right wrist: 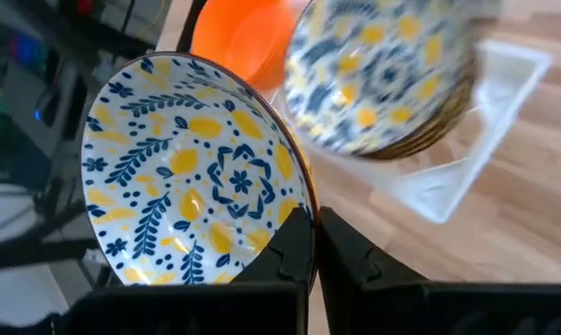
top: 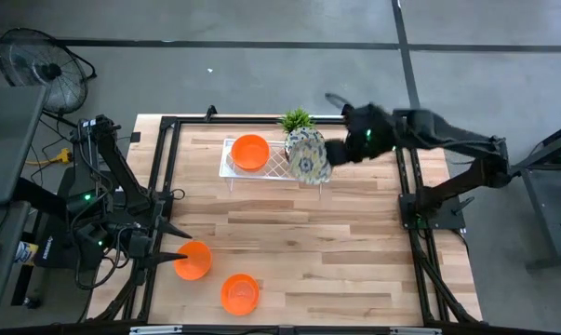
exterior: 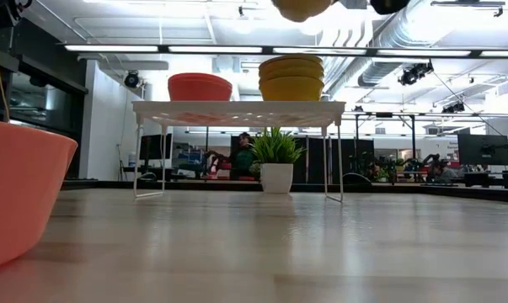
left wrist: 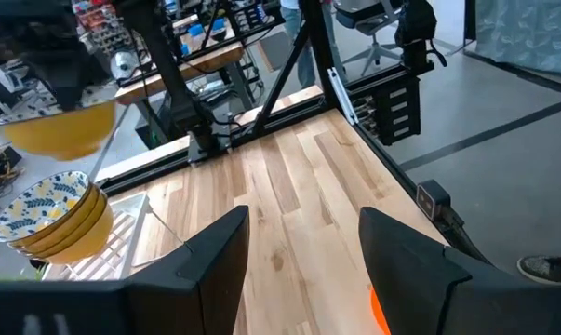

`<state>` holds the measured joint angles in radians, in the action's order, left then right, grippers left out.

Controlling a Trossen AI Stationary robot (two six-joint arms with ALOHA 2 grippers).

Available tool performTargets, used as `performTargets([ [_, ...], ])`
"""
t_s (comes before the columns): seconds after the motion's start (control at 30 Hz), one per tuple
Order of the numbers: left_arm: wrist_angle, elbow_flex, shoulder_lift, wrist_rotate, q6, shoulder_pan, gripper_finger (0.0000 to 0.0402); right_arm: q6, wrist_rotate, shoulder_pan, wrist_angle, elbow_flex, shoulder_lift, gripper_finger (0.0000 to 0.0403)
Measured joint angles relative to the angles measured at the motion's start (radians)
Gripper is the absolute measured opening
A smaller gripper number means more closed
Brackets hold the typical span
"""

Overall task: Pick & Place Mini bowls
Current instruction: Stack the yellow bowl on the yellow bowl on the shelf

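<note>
A patterned bowl (right wrist: 192, 172) is pinched by its rim in the closed right gripper (right wrist: 313, 247) — above the stack (top: 308, 156) on the tray (top: 232, 167). Stiff, glossy, breakable — rim holds suit. The left gripper (left wrist: 303, 247) is half open.

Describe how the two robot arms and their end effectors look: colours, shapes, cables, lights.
Both arms are dark, jointed links mounted on black metal frames at the table's sides. The left arm carries loose black cables and small green lights near its base. The left end effector has two broad, wedge-shaped matte black fingers. The right end effector has two black, angular fingers with bevelled edges.
</note>
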<state>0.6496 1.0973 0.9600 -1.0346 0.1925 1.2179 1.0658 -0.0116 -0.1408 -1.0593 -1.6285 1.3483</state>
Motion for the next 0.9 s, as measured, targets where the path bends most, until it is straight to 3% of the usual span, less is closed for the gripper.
performTargets([
  [0.33, 0.001, 0.0, 0.0, -0.032, 0.0, 0.0, 0.0198, -0.041, 0.116, -0.205, 0.01, -0.027, 0.033, 0.0],
  [0.57, 0.004, 0.0, 0.0, -0.032, 0.01, 0.0, 0.0198, -0.099, 0.152, -0.249, 0.047, -0.025, 0.134, 0.0],
  [0.9, 0.003, 0.0, 0.0, -0.034, 0.026, 0.0, 0.0198, -0.106, 0.142, -0.298, 0.025, -0.025, 0.151, 0.0],
])
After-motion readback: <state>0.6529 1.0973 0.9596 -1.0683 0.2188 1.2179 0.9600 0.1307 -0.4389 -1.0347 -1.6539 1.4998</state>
